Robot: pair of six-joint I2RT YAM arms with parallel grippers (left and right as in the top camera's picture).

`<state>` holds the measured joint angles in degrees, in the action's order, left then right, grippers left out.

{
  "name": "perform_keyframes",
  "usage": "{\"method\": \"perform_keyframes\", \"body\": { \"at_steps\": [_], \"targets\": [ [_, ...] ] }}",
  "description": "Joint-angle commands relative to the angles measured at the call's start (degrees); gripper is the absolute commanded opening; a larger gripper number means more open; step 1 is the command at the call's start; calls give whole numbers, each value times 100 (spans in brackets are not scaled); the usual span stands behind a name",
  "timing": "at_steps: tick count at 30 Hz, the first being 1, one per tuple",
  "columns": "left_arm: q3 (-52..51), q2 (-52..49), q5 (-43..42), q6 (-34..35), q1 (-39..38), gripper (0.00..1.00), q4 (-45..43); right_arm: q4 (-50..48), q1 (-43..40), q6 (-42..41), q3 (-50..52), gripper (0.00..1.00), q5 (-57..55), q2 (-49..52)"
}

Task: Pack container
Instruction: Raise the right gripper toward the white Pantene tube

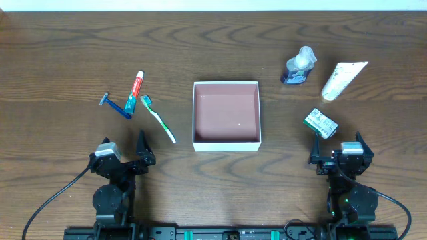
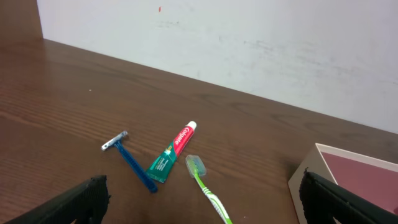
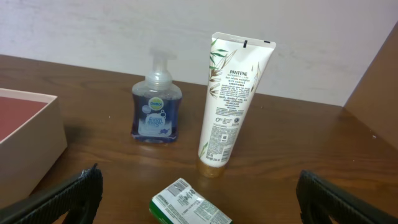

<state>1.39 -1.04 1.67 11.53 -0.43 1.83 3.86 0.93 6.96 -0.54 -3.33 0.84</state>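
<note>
Left wrist view only catches a corner of the container (image 2: 364,173), rest runs off the right edge, and the toothbrush (image 2: 209,190) handle drops off the bottom. Right wrist view chops the green-and-white packet (image 3: 186,205) at the bottom too, print unreadable.

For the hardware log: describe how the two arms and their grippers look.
Both the left arm and right arm are black, each with a silver-grey block at the wrist. The left gripper and right gripper have flat black fingers. Black cables curve out from each wrist; a green light glows on the right arm.
</note>
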Motion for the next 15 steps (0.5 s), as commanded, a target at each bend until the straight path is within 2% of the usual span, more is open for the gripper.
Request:
{"method": "perform_keyframes", "body": {
  "at_steps": [1, 15],
  "targets": [
    [-116, -31, 48, -120, -2, 98, 223, 17, -26, 83, 22, 99, 57, -42],
    [-116, -31, 48, -120, -2, 98, 223, -39, -26, 85, 22, 99, -92, -42]
  ]
}}
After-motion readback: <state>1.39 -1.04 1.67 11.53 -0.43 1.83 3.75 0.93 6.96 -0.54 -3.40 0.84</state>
